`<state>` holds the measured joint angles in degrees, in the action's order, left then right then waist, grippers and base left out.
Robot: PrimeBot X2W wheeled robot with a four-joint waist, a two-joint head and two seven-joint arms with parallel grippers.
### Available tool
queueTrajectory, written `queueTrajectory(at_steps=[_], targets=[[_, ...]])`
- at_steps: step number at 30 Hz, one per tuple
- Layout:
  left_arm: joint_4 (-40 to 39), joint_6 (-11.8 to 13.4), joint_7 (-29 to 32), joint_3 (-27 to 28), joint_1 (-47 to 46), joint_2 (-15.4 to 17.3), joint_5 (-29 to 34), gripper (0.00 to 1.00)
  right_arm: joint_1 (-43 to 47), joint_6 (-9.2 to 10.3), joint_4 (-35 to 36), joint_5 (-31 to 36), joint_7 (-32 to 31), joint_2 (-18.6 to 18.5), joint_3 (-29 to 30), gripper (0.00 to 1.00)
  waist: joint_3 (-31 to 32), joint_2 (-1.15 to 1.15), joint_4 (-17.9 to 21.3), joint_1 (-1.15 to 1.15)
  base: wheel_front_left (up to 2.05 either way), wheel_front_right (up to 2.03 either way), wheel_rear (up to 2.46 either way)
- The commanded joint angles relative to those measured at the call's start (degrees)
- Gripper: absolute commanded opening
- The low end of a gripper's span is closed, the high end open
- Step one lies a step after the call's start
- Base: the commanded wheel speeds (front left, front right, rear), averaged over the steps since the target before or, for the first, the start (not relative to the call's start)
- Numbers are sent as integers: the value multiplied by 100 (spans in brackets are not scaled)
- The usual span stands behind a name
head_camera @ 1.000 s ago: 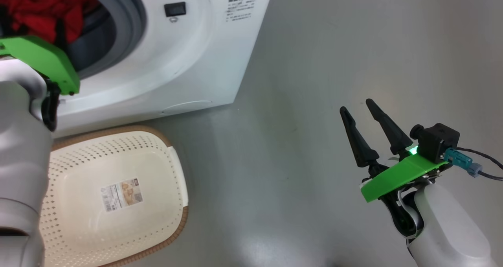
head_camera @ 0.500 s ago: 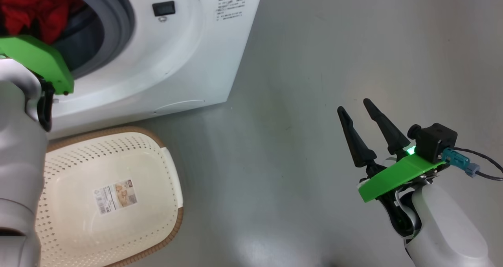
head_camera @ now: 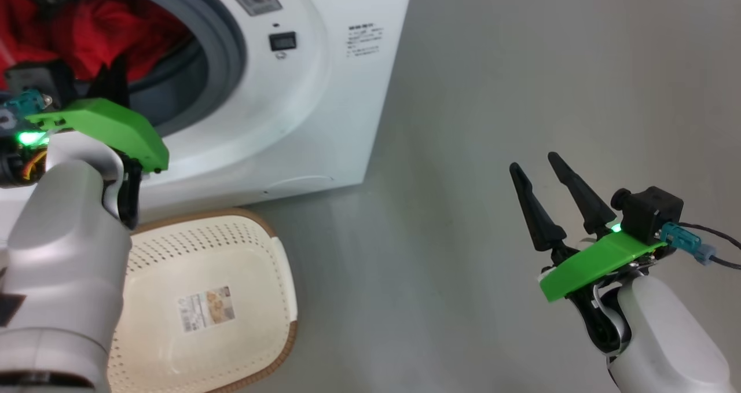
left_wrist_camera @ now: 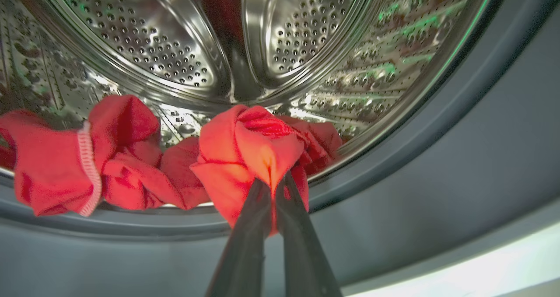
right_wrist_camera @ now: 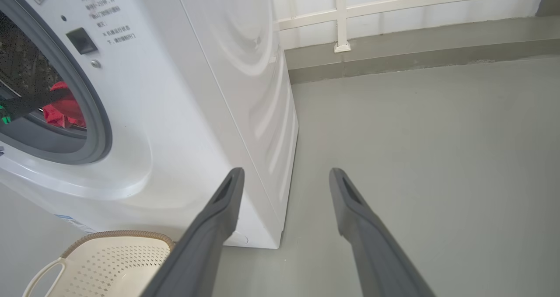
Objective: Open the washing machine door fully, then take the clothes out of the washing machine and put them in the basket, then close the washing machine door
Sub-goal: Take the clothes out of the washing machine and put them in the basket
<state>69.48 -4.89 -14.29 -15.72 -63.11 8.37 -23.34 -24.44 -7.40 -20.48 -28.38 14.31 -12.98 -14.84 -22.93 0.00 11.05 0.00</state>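
Left gripper (left_wrist_camera: 273, 176) is inside the washing machine (head_camera: 301, 109) opening, fingers clamped together on a fold of the red clothes (left_wrist_camera: 245, 148) at the front lip of the drum (left_wrist_camera: 175, 39). The rest of the clothes is bunched along the drum's lower edge, against the grey seal (head_camera: 234, 57). Basket (head_camera: 200, 215) sits on the floor (head_camera: 451, 150) just in front of the machine, sticker (head_camera: 206, 307) showing on its bottom. Right gripper (head_camera: 532, 162) hangs well to the right of the machine over the floor, fingers apart.
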Motion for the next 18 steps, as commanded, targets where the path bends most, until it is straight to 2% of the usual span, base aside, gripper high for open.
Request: queueTrajectory(at_steps=[1, 9, 18], targets=[[-353, -23, -67, 149, 124, 211, 5, 0, 214, -9, 91, 7, 69, -57, -71, 100, 302, 0, -242, 0, 0, 0, 0], [-1631, -8, -70, 564, 1108, 109, 150, 0, 523, -9, 65, -17, 69, -192, 45, 100, 735, 0, -539, 0, 0, 0, 0], [-3239, -98, -70, 1158, 2317, -5, 447, 0, 876, -9, 144, -1, 69, -317, 298, 100, 1053, 0, -855, 0, 0, 0, 0]])
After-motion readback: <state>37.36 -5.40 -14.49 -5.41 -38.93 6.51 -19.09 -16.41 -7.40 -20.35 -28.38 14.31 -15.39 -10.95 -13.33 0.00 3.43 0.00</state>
